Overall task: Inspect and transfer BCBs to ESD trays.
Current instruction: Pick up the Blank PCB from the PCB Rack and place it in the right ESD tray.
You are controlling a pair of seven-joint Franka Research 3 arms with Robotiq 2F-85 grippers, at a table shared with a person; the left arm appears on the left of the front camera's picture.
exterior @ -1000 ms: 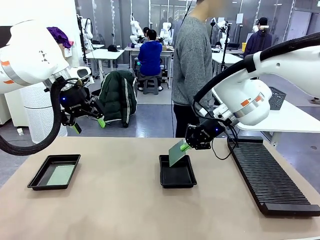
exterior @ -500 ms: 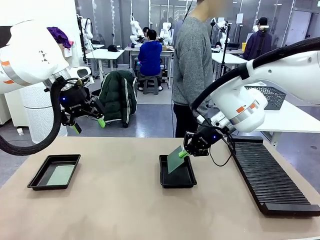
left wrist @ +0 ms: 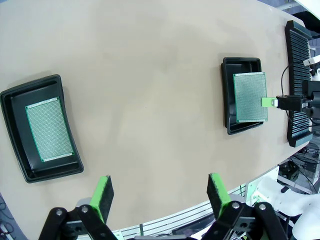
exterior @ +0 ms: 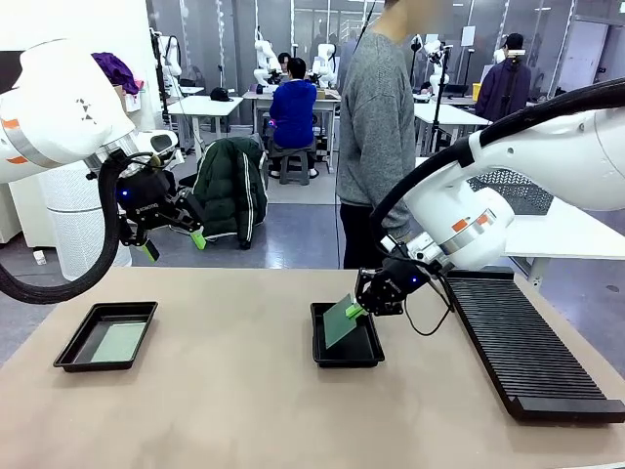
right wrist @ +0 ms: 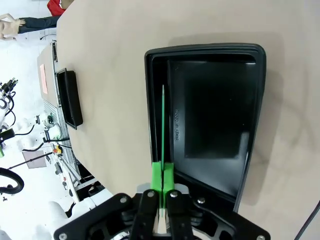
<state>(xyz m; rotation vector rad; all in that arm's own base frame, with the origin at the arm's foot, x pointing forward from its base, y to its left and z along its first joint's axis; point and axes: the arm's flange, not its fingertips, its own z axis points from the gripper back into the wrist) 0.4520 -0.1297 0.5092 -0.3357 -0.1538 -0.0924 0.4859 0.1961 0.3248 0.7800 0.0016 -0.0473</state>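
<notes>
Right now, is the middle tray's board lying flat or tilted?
Tilted: the BCB slants over the ESD tray, top edge pinched in the right pincer.

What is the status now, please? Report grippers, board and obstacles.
Left gripper open, raised above table. Right gripper shut on tilted BCB over middle ESD tray. Nothing in the way.

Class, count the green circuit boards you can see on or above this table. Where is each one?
2. One BCB lies flat in the left tray; the other BCB is held tilted over the middle tray by the right claw.
</notes>
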